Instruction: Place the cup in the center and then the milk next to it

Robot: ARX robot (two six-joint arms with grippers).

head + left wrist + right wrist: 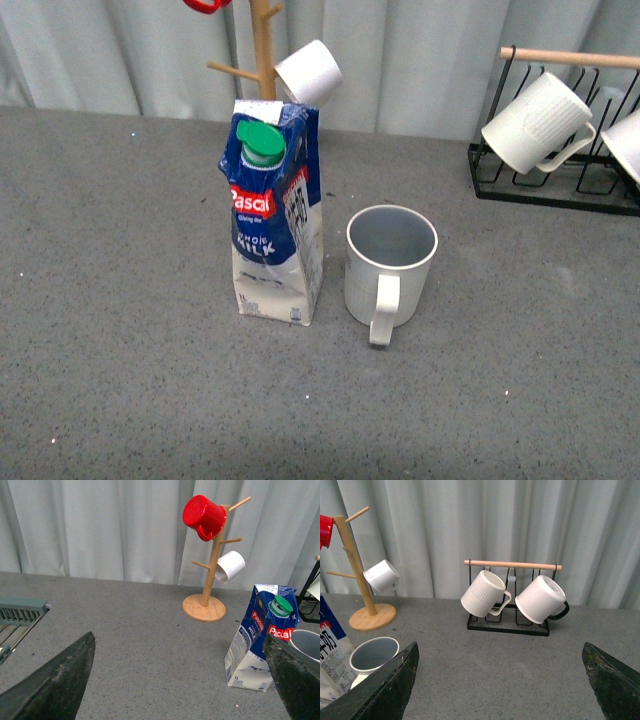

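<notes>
Your left gripper [175, 680] and right gripper [500, 680] both stand spread wide, holding nothing. The cup [390, 268] sits upright mid-table [120, 300], handle toward you. The milk [275, 215] stands just beside it, dented, apart from it.

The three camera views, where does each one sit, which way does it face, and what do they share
Front view: on the robot's body, looking down at the milk carton standing left of the cup; no arm shows.
Left wrist view: low over the table, facing the wooden mug tree; open left gripper jaws frame it.
Right wrist view: low, facing the wire mug rack; open right gripper jaws frame it.
Shared: carton, cup and tree appear in all three.
</notes>
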